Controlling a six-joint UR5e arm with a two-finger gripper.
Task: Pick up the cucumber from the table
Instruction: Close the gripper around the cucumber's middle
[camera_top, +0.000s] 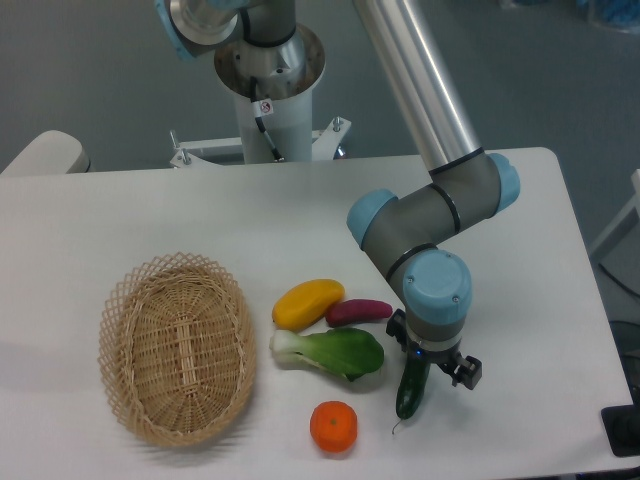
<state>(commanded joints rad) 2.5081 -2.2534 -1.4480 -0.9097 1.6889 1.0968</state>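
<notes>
The cucumber (410, 393), dark green and glossy, lies on the white table (520, 300) to the right of the orange, its thin stem tip pointing toward the front edge. Its upper end disappears under my gripper (420, 362), which points straight down over it. The blue-capped wrist leaves the fingers in view, and they stand wide open on either side of the cucumber's upper end.
A bok choy (335, 352), a purple eggplant (358, 311) and a yellow mango (308, 303) lie just left of the gripper. An orange (333, 427) sits at the front. A wicker basket (177, 346) stands at the left. The table's front edge is close below the cucumber.
</notes>
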